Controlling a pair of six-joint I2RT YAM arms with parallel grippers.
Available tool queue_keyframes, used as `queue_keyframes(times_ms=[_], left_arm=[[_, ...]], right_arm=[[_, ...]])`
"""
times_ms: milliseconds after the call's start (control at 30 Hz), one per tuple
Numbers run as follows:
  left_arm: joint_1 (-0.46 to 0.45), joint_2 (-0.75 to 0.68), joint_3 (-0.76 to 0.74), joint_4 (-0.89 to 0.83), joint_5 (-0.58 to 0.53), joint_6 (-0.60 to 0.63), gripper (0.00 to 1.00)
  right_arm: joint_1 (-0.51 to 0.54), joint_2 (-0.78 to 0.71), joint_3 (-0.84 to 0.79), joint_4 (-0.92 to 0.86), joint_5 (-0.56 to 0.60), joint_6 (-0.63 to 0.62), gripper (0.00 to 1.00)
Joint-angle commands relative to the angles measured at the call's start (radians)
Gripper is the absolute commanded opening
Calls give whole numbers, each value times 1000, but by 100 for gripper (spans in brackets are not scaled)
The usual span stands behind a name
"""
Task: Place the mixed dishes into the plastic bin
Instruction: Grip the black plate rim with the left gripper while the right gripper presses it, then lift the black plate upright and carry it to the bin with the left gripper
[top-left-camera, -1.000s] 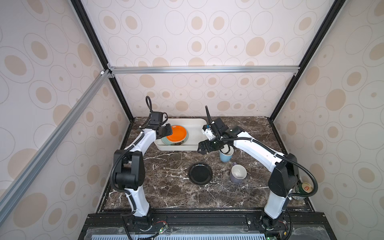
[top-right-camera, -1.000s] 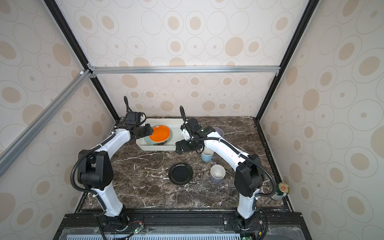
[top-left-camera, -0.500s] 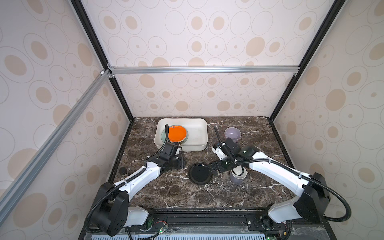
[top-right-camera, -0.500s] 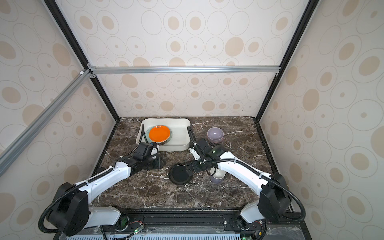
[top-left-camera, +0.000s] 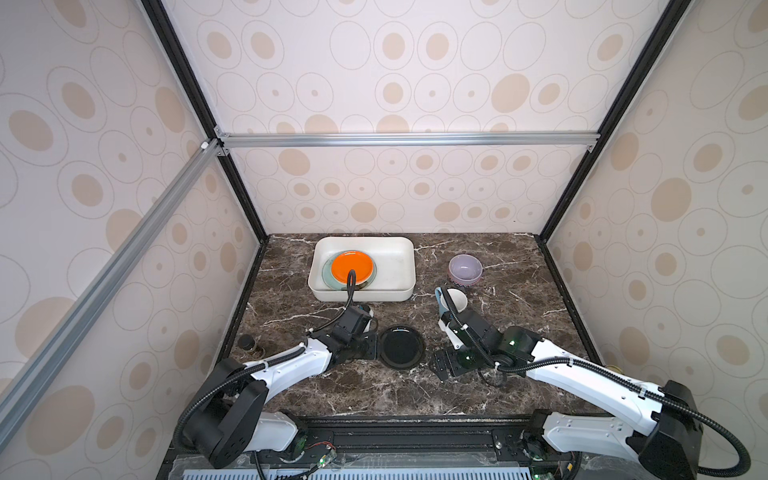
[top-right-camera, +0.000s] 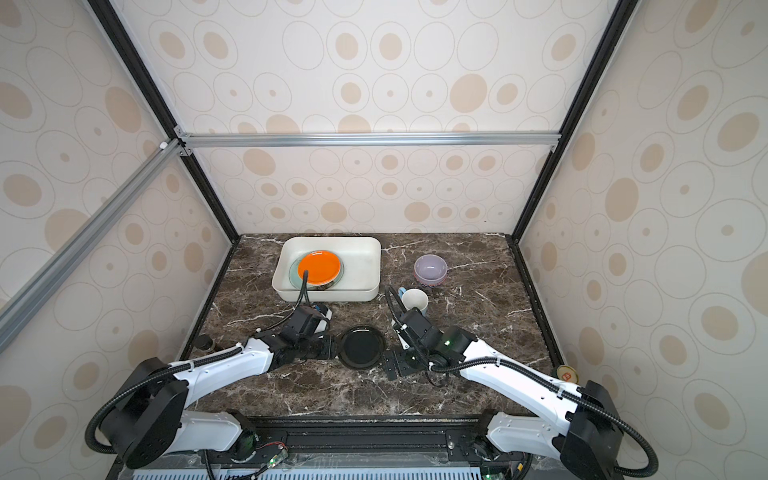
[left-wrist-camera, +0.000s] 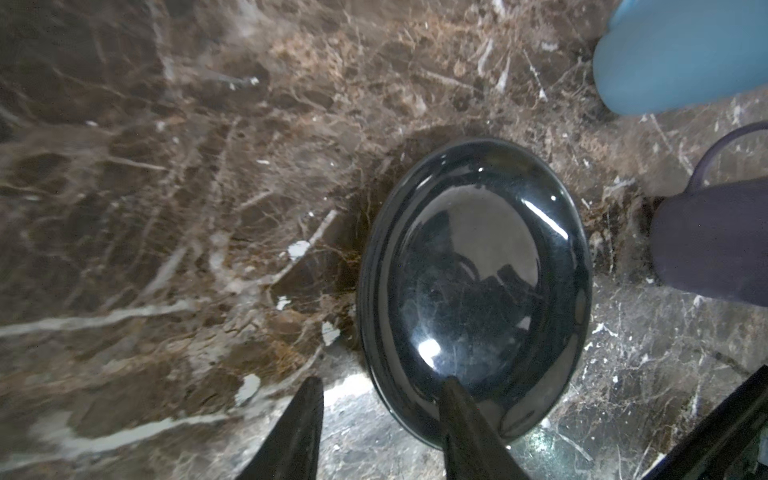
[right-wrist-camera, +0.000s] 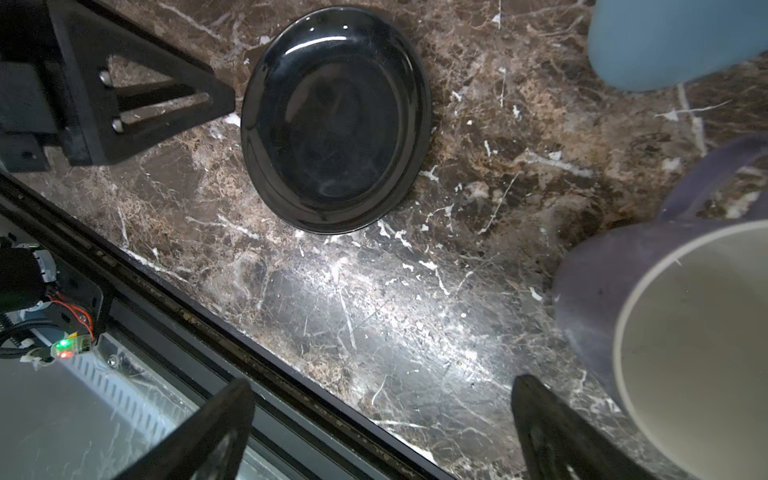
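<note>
The plastic bin (top-left-camera: 361, 296) (top-right-camera: 332, 296) stands at the back, holding an orange plate (top-left-camera: 353, 266) on a teal plate (top-left-camera: 328, 274). A glossy black plate (top-left-camera: 401, 347) (top-right-camera: 360, 347) (left-wrist-camera: 473, 282) (right-wrist-camera: 336, 120) lies on the marble in front. My left gripper (top-left-camera: 370, 349) (left-wrist-camera: 382, 415) is open at the plate's left edge, one finger over the rim and the other on the table outside it. My right gripper (top-left-camera: 446, 365) (right-wrist-camera: 384, 399) is wide open and empty to the plate's right. A purple mug (right-wrist-camera: 665, 311) stands beside one of its fingers, hidden by the arm in both top views. A light blue mug (top-left-camera: 453, 301) and a lavender bowl (top-left-camera: 465, 268) stand behind.
The lavender bowl sits in a patterned bowl (top-left-camera: 463, 283). A dark jar (top-left-camera: 248, 344) stands at the table's left edge and a tin can (top-right-camera: 567, 372) at its right edge. The table's front edge (right-wrist-camera: 249, 345) runs just under my right gripper.
Both arms have drawn back from the bin to the front of the table, one on each side of the black plate. The orange plate stays in the bin.
</note>
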Motion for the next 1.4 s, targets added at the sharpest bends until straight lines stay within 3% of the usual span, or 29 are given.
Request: queue_keyframes(times_ms=[0, 200, 333, 533, 1000, 1167, 1367], left_arm=[[-20, 44, 7, 52, -16, -26, 46], [-22, 135, 10, 88, -12, -27, 43], [-23, 171, 12, 117, 1, -37, 34], [-26, 217, 68, 70, -2, -13, 0], [1, 55, 296, -182, -34, 76, 0], [75, -14, 374, -222, 4, 98, 0], [232, -46, 480, -250, 48, 135, 0]], right_arm=[[2, -24, -5, -3, 40, 14, 100], [2, -23, 3, -6, 42, -8, 100], [2, -18, -1, -5, 55, -20, 100], [3, 5, 17, -4, 64, -28, 100], [2, 65, 120, 6, 67, -80, 100], [1, 72, 149, 6, 62, -97, 100], [-11, 110, 207, -15, 63, -124, 100]])
